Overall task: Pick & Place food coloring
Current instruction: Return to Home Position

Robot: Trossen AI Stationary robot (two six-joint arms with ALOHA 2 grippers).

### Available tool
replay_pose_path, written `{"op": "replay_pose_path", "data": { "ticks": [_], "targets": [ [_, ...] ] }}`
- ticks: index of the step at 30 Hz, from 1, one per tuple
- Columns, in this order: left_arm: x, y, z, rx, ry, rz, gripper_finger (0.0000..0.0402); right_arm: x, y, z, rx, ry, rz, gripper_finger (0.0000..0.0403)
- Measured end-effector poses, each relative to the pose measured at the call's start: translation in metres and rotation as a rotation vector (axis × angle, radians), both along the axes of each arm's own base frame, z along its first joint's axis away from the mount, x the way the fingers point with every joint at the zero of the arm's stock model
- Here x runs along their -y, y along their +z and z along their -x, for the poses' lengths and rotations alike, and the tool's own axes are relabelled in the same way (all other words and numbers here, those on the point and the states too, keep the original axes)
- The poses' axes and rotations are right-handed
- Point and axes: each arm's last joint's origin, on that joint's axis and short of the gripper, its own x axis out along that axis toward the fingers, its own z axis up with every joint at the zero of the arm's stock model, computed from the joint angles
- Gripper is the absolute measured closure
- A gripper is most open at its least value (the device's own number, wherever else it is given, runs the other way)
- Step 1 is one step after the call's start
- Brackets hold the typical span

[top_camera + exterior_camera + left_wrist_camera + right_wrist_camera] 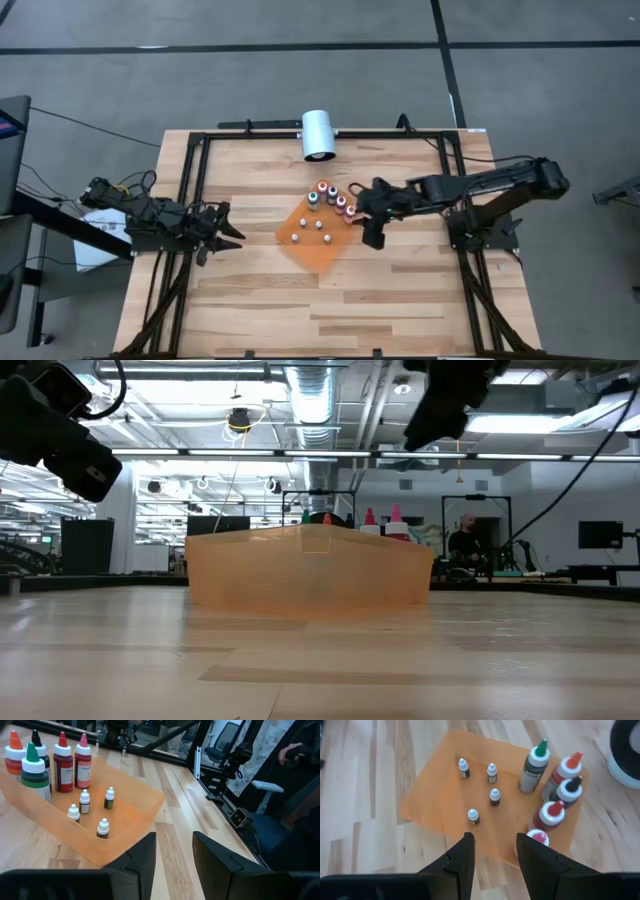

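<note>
The food coloring stands upright in an orange tray (312,248) mid-table. Several taller bottles (332,198) with green, orange, black and red tops fill its far-right corner (555,790). Several tiny white-capped bottles (492,795) stand spread over the tray floor (92,810). My right gripper (366,228) hovers open just right of the tray's right edge, its fingers (495,852) aimed over the tray. My left gripper (226,233) is open (174,855) to the tray's left, well apart from it.
A white cylinder (318,135) lies on its side near the far edge, behind the tray. A black frame (195,150) runs around the tabletop. Bare wood lies between the tray and the near edge (330,310). In the low view the tray wall (310,575) hides the tiny bottles.
</note>
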Motion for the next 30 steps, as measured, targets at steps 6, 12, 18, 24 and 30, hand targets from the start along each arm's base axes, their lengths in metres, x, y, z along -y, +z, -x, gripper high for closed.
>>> {"op": "replay_pose_path", "data": {
  "ticks": [6, 12, 18, 24, 30],
  "targets": [
    [0.0, 0.0, 0.0, -0.007, 0.005, 0.027, 0.0283, 0.004, 0.0, 0.037, 0.091, -0.038, -0.041, 0.0266],
    [0.0, 0.0, 0.0, -0.01, 0.009, 0.045, 0.0283, 0.01, 0.003, 0.069, 0.166, -0.12, -0.037, 0.0268],
    [-0.002, 0.003, -0.001, 0.016, 0.068, 0.063, 0.0283, 0.015, 0.008, 0.093, 0.213, -0.204, -0.071, 0.027],
    [-0.002, 0.016, -0.002, 0.147, 0.08, 0.053, 0.0283, 0.015, 0.016, 0.112, 0.242, -0.185, -0.077, 0.0266],
    [-0.005, 0.021, -0.003, 0.189, 0.11, 0.096, 0.0283, 0.016, 0.022, 0.126, 0.274, -0.174, -0.075, 0.0268]
  ]
}}
